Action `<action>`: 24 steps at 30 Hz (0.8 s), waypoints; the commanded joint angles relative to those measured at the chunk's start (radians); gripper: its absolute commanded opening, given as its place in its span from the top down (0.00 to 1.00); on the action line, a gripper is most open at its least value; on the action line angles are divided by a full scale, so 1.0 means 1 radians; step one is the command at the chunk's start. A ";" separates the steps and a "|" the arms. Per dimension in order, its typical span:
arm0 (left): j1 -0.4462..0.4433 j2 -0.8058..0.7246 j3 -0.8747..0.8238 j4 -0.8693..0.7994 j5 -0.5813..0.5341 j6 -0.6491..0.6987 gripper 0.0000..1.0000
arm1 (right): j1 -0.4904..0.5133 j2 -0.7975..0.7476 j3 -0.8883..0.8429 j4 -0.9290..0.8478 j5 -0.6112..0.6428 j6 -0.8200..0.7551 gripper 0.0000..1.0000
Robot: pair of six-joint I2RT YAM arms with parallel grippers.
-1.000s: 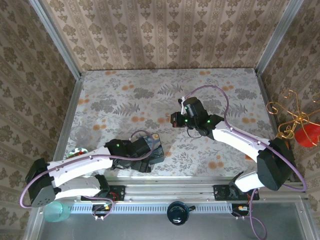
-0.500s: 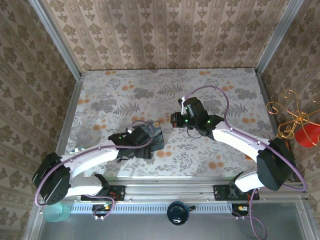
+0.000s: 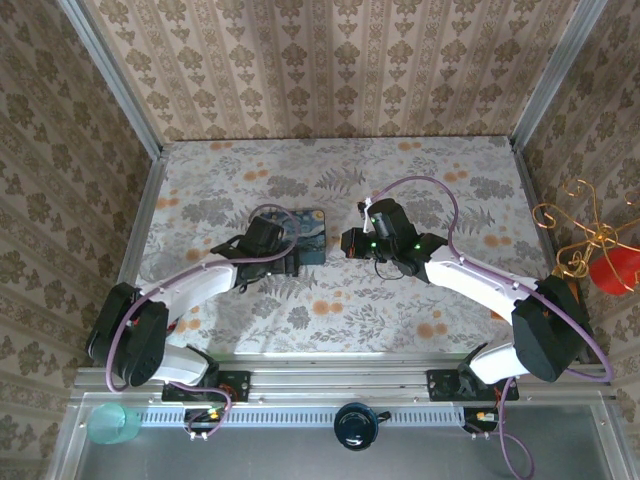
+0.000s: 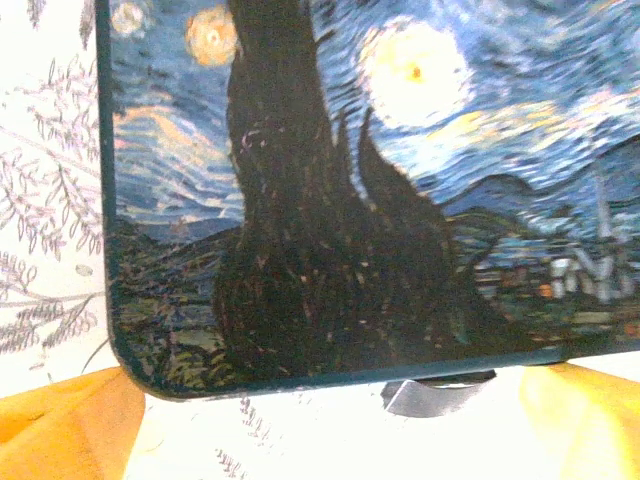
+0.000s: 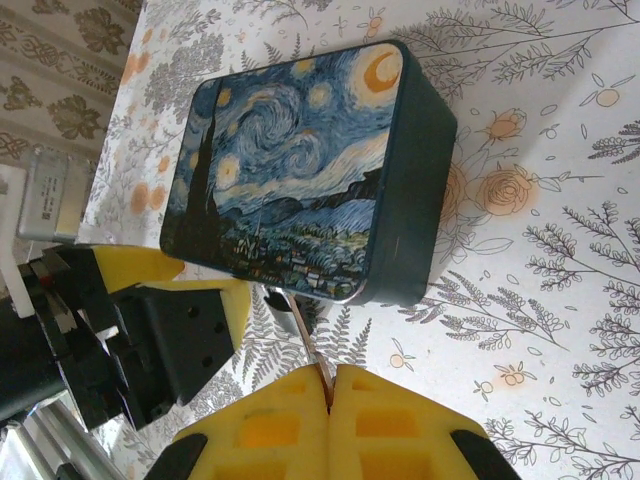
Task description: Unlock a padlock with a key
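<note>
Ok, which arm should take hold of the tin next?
Left, I'd say: the left gripper is open right at the edge of the tin, while the right gripper is shut on the thin key.

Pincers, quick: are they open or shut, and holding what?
Left pincer: open, holding nothing, at the tin.
Right pincer: shut on the key.

The blue tin [image 3: 311, 232] lies at frame centre, with the left gripper [image 3: 289, 262] at its lower-left edge and the right gripper [image 3: 346, 242] near its right.
</note>
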 commanded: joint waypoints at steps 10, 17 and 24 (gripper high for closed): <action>-0.130 -0.242 -0.175 0.164 -0.009 -0.146 0.05 | 0.008 -0.028 -0.036 0.043 -0.027 0.041 1.00; -0.160 -0.125 -0.176 0.288 0.028 -0.160 0.09 | 0.013 -0.027 -0.068 0.057 -0.033 0.058 1.00; -0.081 0.018 -0.159 0.384 0.071 -0.119 0.14 | 0.025 -0.027 -0.070 0.067 -0.032 0.068 1.00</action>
